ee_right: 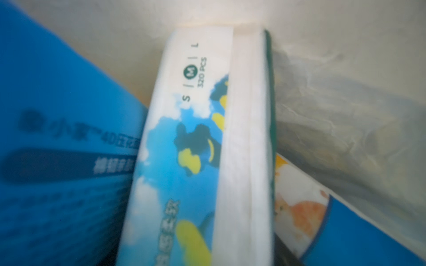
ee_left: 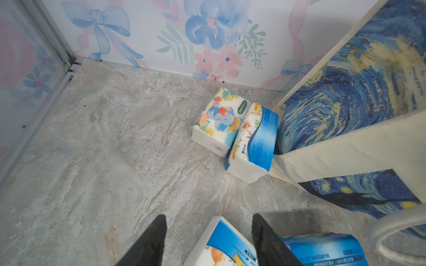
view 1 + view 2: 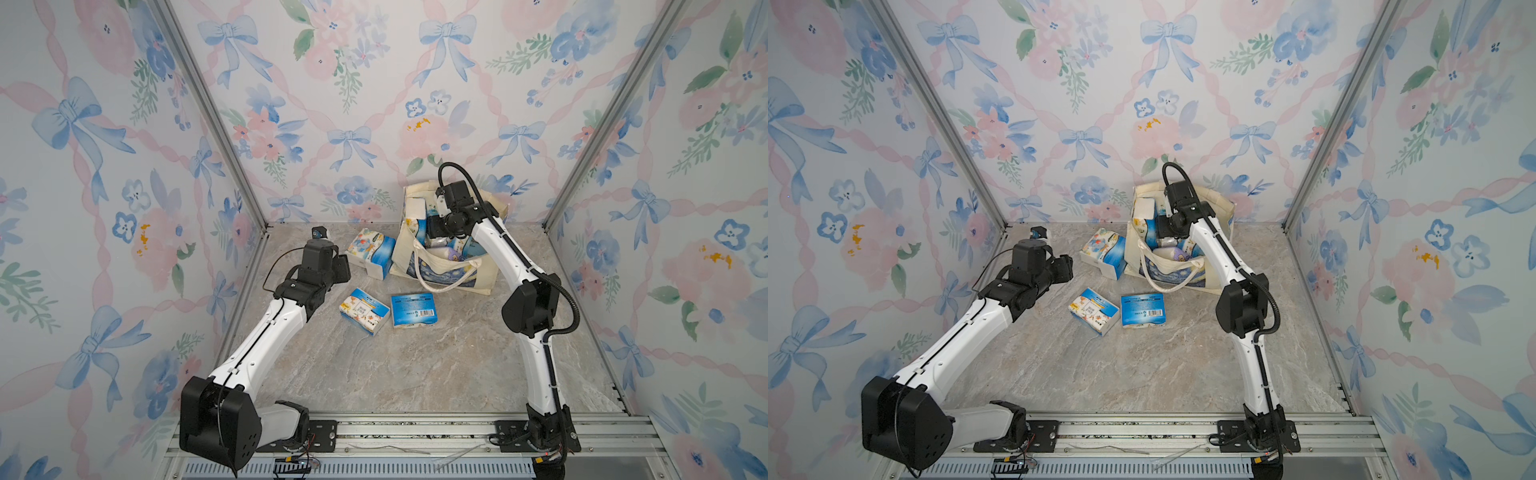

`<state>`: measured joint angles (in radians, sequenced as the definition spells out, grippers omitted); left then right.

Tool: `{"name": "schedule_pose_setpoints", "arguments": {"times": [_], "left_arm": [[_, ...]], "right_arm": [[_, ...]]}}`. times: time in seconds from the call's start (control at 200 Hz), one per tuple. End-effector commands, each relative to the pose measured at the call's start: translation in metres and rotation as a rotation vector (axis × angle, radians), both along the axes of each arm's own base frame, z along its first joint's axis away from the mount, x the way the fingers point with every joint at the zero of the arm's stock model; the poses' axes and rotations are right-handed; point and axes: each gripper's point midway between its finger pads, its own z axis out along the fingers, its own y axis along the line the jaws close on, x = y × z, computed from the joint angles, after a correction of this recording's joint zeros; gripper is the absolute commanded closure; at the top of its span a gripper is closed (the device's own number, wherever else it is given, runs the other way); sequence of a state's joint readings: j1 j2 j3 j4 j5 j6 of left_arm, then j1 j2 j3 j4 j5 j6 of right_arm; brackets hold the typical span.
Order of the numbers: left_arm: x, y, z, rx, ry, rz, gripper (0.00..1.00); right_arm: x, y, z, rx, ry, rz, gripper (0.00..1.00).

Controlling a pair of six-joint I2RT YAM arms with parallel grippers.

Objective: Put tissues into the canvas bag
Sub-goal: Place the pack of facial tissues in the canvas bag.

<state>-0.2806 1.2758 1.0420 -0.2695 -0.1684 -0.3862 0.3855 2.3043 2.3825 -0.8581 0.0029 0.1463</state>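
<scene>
The canvas bag [image 3: 453, 275] [image 3: 1177, 276] stands open at the back, with several tissues inside, among them a white-ended pack [image 3: 415, 208] and a lavender one [image 3: 451, 255]. My right gripper [image 3: 435, 227] reaches down into the bag, its fingers hidden. In the right wrist view a cartoon sky-print pack [image 1: 184, 149] fills the space in front of it, beside the cream lining [image 1: 345, 92]. Two packs [image 3: 370, 249] lean against the bag's left side. Two more lie mid-floor: an orange-print pack [image 3: 365, 311] [image 2: 221, 246] and a blue barcode pack [image 3: 413, 309]. My left gripper [image 2: 209, 217] [image 3: 341, 267] hovers open.
Floral walls with metal corner posts [image 3: 216, 116] close the cell on three sides. A bag handle [image 3: 446, 284] loops onto the marble floor [image 3: 415, 374] in front of the bag. The arm bases sit on a rail [image 3: 415, 432] at the front edge.
</scene>
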Motion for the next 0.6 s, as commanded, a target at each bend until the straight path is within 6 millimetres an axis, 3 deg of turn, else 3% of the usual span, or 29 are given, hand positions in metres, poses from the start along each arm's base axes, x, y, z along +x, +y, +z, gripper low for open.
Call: {"name": "schedule_pose_setpoints", "arguments": {"times": [0.0, 0.28, 0.42, 0.595], "left_arm": [[0.003, 0.002, 0.001, 0.021, 0.008, 0.002, 0.38], [0.003, 0.001, 0.001, 0.016, 0.01, 0.0, 0.38], [0.004, 0.0, -0.001, 0.013, 0.017, -0.004, 0.39], [0.004, -0.001, -0.01, 0.018, 0.059, -0.011, 0.41]], "right_arm": [[-0.006, -0.011, 0.049, 0.068, -0.095, -0.004, 0.32], [-0.026, -0.03, 0.127, 0.17, -0.277, -0.005, 0.25], [-0.036, -0.037, 0.143, 0.182, -0.312, -0.003, 0.25], [-0.058, -0.034, 0.156, 0.215, -0.353, 0.065, 0.24]]}}
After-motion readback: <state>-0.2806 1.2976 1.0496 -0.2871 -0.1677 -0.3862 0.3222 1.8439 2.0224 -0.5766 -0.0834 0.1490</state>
